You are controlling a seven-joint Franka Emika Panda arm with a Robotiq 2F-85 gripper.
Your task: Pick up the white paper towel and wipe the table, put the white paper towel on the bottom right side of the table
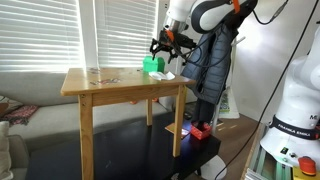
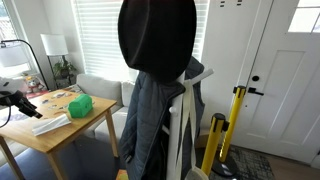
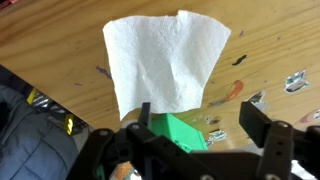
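Note:
The white paper towel (image 3: 165, 62) lies flat and slightly crumpled on the light-brown wooden table (image 3: 60, 40). It also shows near the table's edge in both exterior views (image 1: 166, 75) (image 2: 50, 125). My gripper (image 3: 200, 120) is open and empty and hovers above the table, clear of the towel. In the exterior views (image 1: 163, 46) (image 2: 14, 100) it hangs over the table's end near the towel. The table top (image 1: 105, 85) (image 2: 60, 140) is rectangular with straight legs.
A bright green box (image 3: 186, 131) (image 1: 152, 65) (image 2: 80, 105) stands on the table next to the towel. Small stickers and paint marks (image 3: 296, 80) dot the wood. A dark coat on a white stand (image 2: 155, 90) is beside the table. A sofa (image 1: 20, 100) stands behind it.

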